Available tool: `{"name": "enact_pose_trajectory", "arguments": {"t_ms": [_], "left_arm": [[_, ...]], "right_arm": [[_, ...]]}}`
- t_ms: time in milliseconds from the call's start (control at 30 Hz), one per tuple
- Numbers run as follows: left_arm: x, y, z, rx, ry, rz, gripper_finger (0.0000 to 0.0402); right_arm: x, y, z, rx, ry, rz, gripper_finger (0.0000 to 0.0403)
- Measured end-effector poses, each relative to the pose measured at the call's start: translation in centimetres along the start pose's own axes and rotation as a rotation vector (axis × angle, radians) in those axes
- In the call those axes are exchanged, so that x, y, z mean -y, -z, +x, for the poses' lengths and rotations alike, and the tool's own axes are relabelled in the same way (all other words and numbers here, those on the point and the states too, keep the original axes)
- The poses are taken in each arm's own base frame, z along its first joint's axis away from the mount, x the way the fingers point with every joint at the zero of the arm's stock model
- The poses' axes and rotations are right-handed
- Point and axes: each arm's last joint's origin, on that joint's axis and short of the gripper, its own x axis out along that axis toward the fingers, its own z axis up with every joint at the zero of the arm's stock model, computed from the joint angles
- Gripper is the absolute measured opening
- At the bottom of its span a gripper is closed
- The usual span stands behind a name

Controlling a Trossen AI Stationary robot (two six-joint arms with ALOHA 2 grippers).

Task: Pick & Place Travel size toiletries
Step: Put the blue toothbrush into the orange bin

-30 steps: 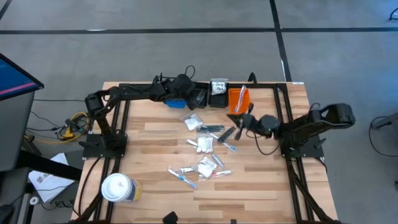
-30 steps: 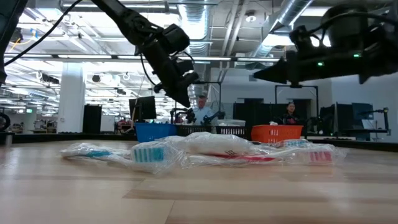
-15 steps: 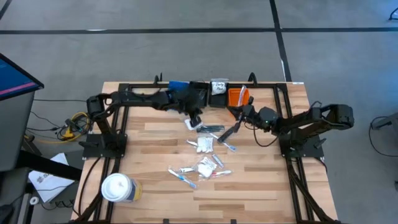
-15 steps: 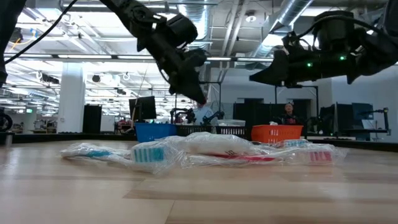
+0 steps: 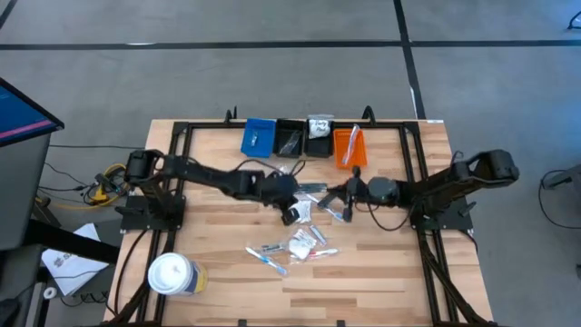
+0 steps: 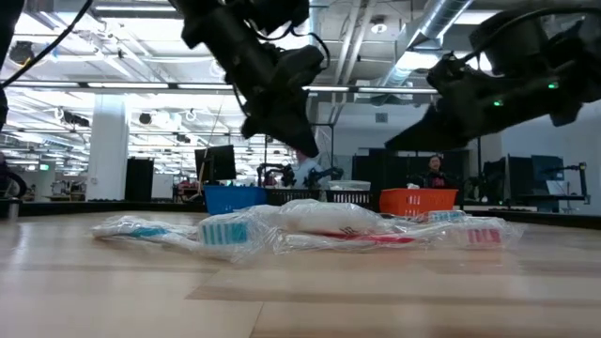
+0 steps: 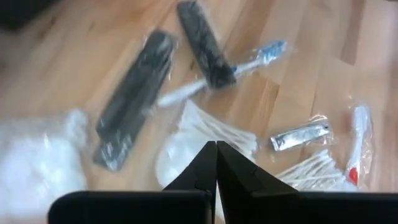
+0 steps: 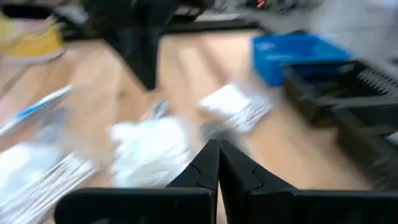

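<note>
Mid-desk, over scattered clear-plastic toiletry sachets [image 5: 298, 211] — left pincer [image 5: 292, 213] fingers pressed together, holding nothing, low above white cotton-swab packet [image 7: 186, 134] beside two black combs [image 7: 134, 99]. Right pincer [image 5: 338, 202] also closed and empty, just beside same cluster. More bagged toothbrushes [image 5: 272, 255] lie nearer front edge of wooden desk [image 5: 381, 263]. Blue bin [image 5: 259, 136] and orange bin [image 5: 346, 145] at back edge.

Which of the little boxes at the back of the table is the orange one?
The orange box is the last in the row, on the right arm's side. The blue box sits at the other end, with a black box beside it.
</note>
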Motion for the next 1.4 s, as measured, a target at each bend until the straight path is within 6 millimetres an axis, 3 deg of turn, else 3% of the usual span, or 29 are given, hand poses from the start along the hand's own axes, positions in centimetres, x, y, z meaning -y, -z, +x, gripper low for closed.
{"name": "enact_pose_trajectory", "arguments": {"t_ms": [333,700,933,1233,1400], "left_arm": [[7.2,6.0,-1.9,-0.054,0.078,-0.031,0.0001],[12.4,10.7,-5.2,0.087,0.035,-0.045,0.0001],[13.2,10.7,-6.1,0.324,-0.086,-0.004,0.0001],[12.3,9.2,-5.2,0.336,-0.094,-0.020,0.0002],[11.6,8.4,-4.7,0.363,-0.120,-0.054,0.0002]], "right_arm": [[-4.7,0.9,-1.7,-0.038,-0.221,-0.108,0.0000],[-6.3,1.5,-2.9,-0.089,-0.304,-0.165,0.0000],[-6.9,1.5,-5.2,-0.212,-0.541,-0.134,0.0000],[-7.4,1.1,-9.5,-0.358,-0.693,0.001,0.0000],[-7.4,0.6,-11.0,-0.338,-0.753,0.014,0.0000]]}}
